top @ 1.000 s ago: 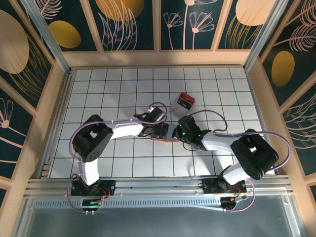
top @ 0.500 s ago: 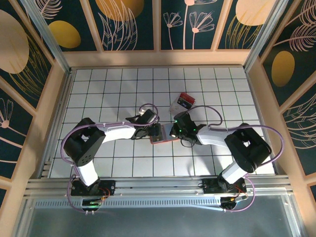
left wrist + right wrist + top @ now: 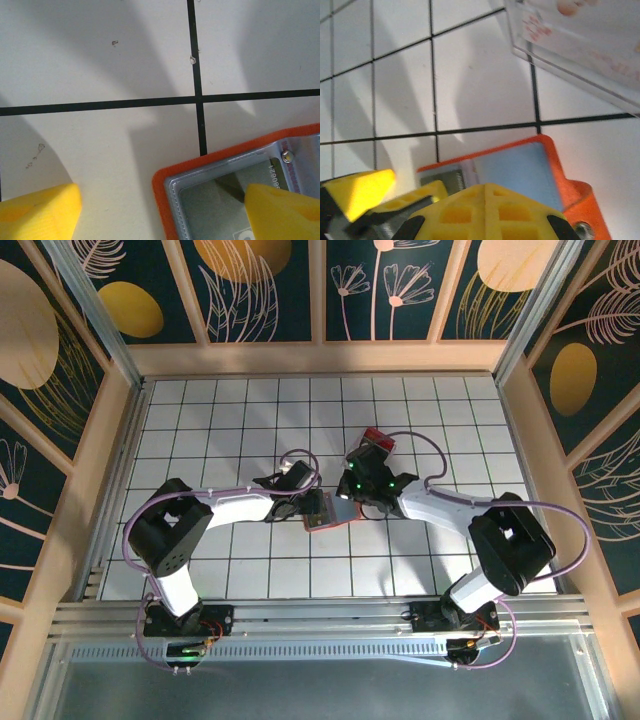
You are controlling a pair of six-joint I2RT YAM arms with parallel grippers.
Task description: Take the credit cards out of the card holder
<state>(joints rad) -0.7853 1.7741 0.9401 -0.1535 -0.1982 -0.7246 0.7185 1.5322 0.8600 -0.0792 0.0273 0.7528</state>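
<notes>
Partly hidden card holder point(image 3: 515, 170), cropped clear box point(image 3: 580, 45)

card holder point(image 3: 215, 186) partly off frame edge

- A white tiled surface point(image 3: 200, 420) with black grid lines.
- A card holder point(image 3: 517, 170) lies open and flat near its middle, with an orange rim and blue-grey inside.
- A clear box point(image 3: 580, 45) lies just behind the card holder, not touching it.
</notes>
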